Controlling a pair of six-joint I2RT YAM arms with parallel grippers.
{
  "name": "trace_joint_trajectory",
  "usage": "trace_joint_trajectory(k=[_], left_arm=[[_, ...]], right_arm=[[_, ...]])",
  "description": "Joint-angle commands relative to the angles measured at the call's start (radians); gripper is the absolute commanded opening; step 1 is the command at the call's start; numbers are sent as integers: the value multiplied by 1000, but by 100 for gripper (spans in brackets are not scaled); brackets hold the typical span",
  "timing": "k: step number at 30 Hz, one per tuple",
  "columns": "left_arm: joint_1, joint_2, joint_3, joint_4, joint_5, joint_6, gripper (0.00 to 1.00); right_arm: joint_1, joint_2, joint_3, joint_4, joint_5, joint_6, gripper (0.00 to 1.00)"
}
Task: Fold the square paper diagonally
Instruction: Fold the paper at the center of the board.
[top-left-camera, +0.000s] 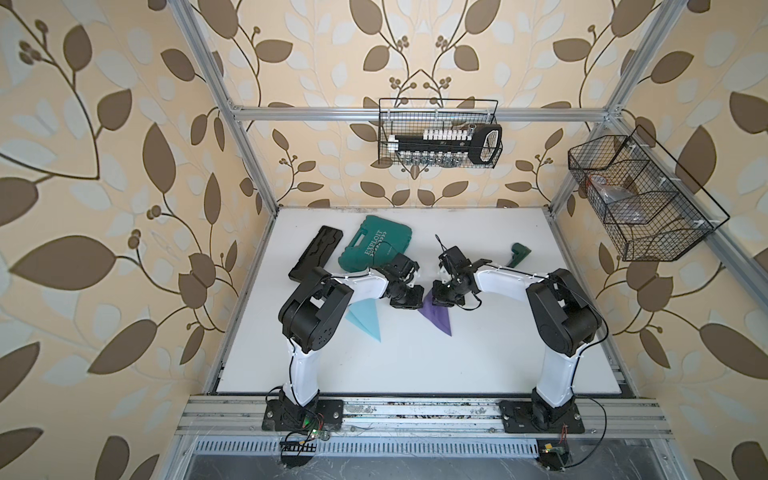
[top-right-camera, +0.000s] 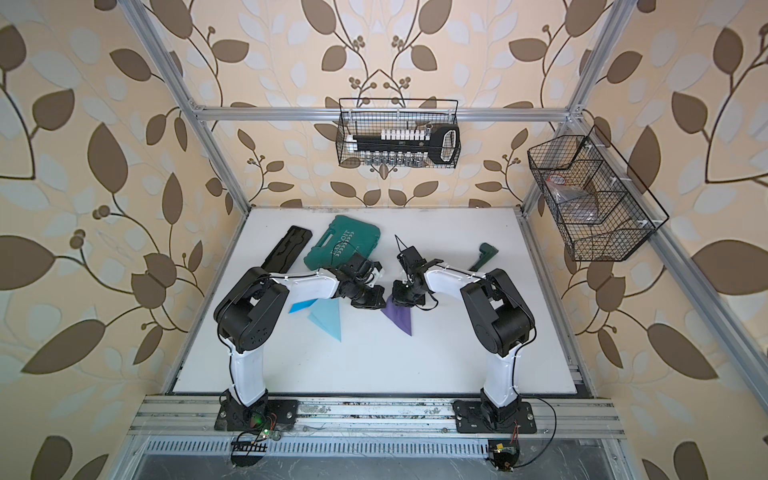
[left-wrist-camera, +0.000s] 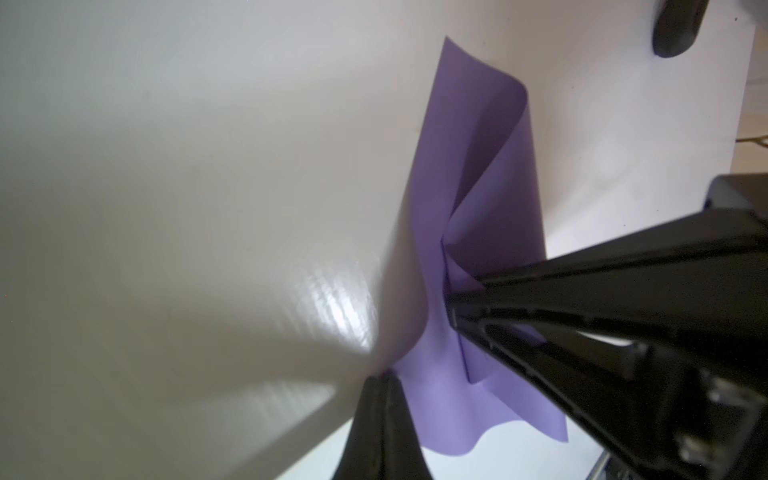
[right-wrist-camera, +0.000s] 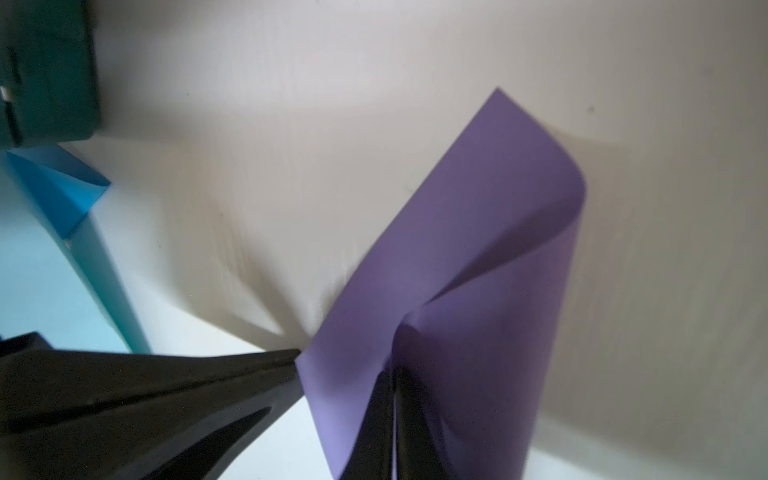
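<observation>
- Tip of the purple paper nearest the arm bases lies flat on the white table, about midway across it in both top views.
- From that tip the sheet widens into a triangle. Both wrist views show its upper layer folded over but bulging in a loose curl, not pressed flat.
- Well apart to its left lies a pale blue folded paper, also a triangle. A brighter blue paper sits just beside that one, partly under the left arm.
- At the purple paper's far end the two grippers meet, tips pointing down at the table.
- Right gripper: fingers pressed together and clamped on the paper's far part, with purple sheet rising on both sides of them.
- Left gripper: fingers closed together, with the tip touching the paper's edge at a corner just beside the right gripper. Whether any paper is caught between them cannot be told.
- Beyond the grippers a green tool case and a black tray lie to the left and a green tool to the right, all apart from the purple paper.
- Farthest off, a wire basket hangs on the back rail and a second wire basket on the right side.
</observation>
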Motion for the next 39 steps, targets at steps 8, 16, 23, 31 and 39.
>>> trace_joint_trajectory(k=[8, 16, 23, 31, 39], left_arm=[[3, 18, 4, -65, -51, 13, 0], [3, 9, 1, -61, -40, 17, 0], [2, 11, 1, -61, -37, 17, 0], [2, 9, 0, -61, -37, 19, 0], [3, 6, 0, -63, -41, 20, 0]], right_arm=[[19, -34, 37, -56, -6, -18, 8], [18, -33, 27, -12, -57, -10, 8], [18, 18, 36, 20, -74, 11, 8], [16, 35, 39, 13, -48, 13, 8], [16, 60, 40, 10, -24, 18, 16]])
